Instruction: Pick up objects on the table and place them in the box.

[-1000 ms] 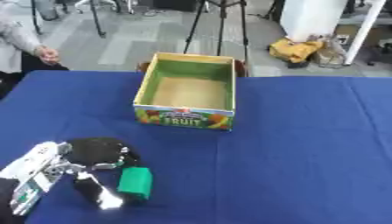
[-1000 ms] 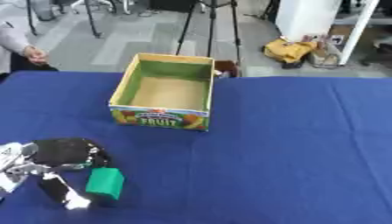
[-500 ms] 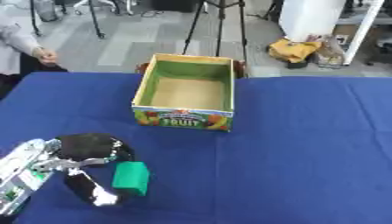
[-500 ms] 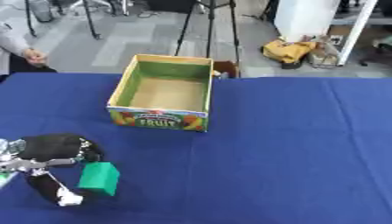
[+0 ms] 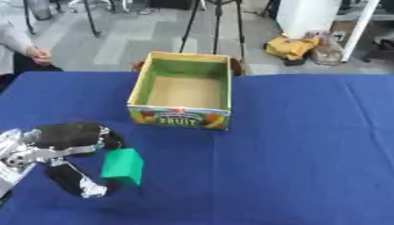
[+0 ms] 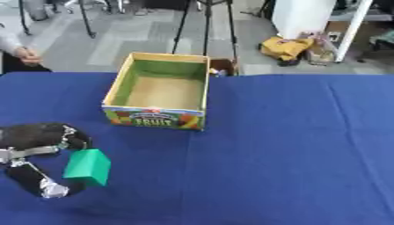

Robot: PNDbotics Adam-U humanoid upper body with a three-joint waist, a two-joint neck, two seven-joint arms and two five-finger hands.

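A green block (image 5: 123,166) hangs tilted at the lower left, just above the blue table (image 5: 308,154). My left hand (image 5: 67,134) is shut on it, black fingers curled over its left side and the thumb (image 5: 74,183) reaching up from below. Behind it, to the right, stands the open cardboard fruit box (image 5: 181,118), green inside with a bare brown floor. Nothing lies in the box. My right hand shows in neither view.
The blue cloth stretches wide to the right of the box and the block. Beyond the table's far edge are tripod legs (image 5: 215,22) and a yellow bag (image 5: 292,46) on the floor.
My left hand has risen straight up, still holding the green block, which has come up with it. The box has not moved.
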